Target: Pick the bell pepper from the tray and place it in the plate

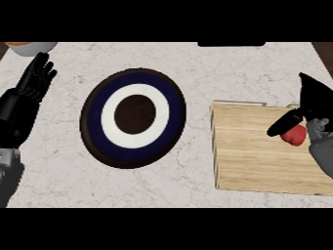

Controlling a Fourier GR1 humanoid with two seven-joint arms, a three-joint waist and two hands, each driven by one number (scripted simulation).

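Pale marbled counter (219, 68) fills the frame. At right lies a flat, light wooden tray (262, 161). The small, rounded red pepper (294, 136) sits at its right edge, tucked directly under the right hand (322, 105); whether that hand grips it cannot be told. The glossy round plate (170, 105), ringed navy and white, lies well left of the pepper. The left hand (32, 83) rests released at upper left.
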